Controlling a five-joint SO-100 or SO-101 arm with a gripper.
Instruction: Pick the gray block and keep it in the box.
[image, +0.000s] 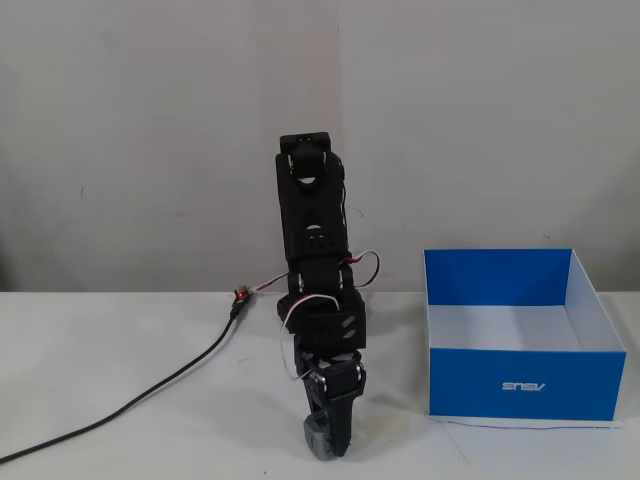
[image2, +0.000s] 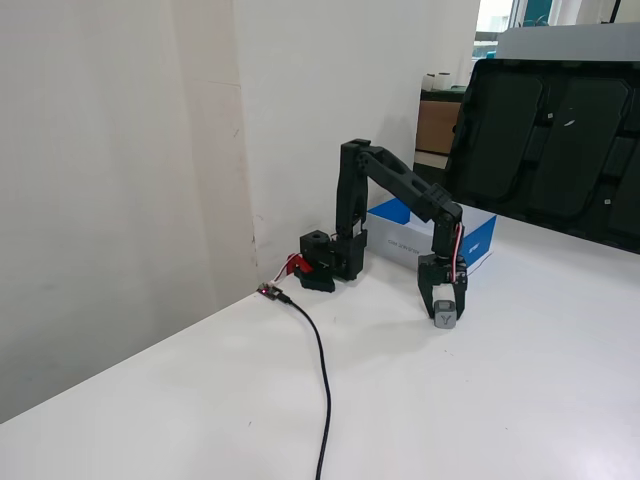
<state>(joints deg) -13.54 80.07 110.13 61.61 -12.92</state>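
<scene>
The gripper (image2: 446, 318) is clamped on the gray block (image2: 446, 317) low over the white worktop (image2: 520, 400). In a fixed view, the blue box (image: 521, 385) sits at the block's three o'clock, well apart.

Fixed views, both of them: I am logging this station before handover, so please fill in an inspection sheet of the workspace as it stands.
Surface: white table, bare apart from the items below.
Job's things: gray block low at the table, between the fingers; box blue outside, white inside, open top, nothing seen inside it, to the right of the arm in a fixed view.
Clutter: nothing seen.
Grippers: gripper pointing down, fingers closed on the gray block.
Cables: black cable trailing across the table toward the arm's base; red and white wires on the arm.
Surroundings: plain wall; dark tray-like panels behind the table.
</scene>
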